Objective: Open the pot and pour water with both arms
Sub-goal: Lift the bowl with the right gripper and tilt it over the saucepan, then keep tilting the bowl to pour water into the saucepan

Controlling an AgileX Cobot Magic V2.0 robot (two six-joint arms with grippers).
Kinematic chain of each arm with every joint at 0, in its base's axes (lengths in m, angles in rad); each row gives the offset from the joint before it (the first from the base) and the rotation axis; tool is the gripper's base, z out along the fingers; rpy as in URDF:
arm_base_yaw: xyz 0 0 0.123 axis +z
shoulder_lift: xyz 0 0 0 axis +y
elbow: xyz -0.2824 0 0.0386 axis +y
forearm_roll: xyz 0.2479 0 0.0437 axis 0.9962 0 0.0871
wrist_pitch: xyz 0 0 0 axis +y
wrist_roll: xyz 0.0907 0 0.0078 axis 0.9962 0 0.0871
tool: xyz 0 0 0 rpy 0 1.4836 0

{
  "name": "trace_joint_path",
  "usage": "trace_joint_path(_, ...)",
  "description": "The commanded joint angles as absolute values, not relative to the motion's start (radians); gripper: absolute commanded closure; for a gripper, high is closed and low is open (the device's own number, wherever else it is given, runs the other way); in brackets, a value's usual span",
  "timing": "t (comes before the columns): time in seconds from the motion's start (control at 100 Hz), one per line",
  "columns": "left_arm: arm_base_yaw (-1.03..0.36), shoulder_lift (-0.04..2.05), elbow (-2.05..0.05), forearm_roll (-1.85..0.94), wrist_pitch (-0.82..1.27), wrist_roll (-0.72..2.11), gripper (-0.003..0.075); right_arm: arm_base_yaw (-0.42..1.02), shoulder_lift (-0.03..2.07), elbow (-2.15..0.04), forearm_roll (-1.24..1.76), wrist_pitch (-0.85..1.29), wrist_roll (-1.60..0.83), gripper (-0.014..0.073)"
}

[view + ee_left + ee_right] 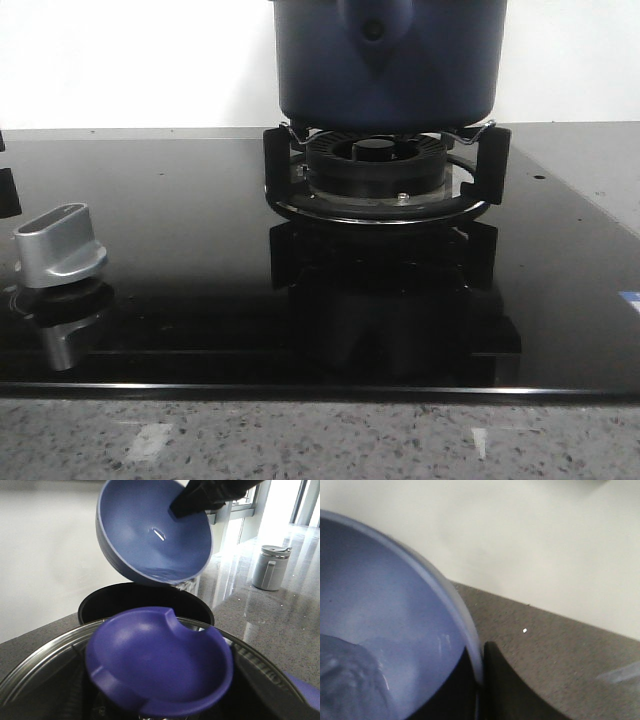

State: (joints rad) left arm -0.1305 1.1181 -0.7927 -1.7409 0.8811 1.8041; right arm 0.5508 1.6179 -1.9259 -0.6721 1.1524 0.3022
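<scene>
The dark-blue pot (385, 60) stands on the burner, its top cut off in the front view. In the left wrist view its black mouth (145, 597) is uncovered. Close to that camera is the lid, with its blue knob (160, 660) and steel rim (35, 665). The knob is between my left gripper's fingers. A light-blue bowl (150, 535) hangs tilted above the pot's mouth, water (160, 572) pooled at its lower lip. My right gripper (481, 680) is shut on the bowl's rim (465, 630), one black finger (510, 690) outside and one inside.
The black burner ring (378, 175) and its pot supports sit on a glossy black hob (180, 330). A silver stove knob (60, 245) is at the front left. A grey lidded canister (270, 567) stands on the speckled counter beyond the pot.
</scene>
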Motion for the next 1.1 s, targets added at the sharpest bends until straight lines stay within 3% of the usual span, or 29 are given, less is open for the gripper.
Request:
trace_joint_path(0.0,-0.138,1.093,-0.827,-1.872,0.926,1.802,0.0436,0.584,1.575,-1.951,-0.856,1.075,0.318,0.0638)
trace_joint_path(1.09,-0.138,1.093,-0.827,-1.872,0.922,1.802,0.0436,0.768,1.575,-1.848,-1.583,1.031,0.401,0.0638)
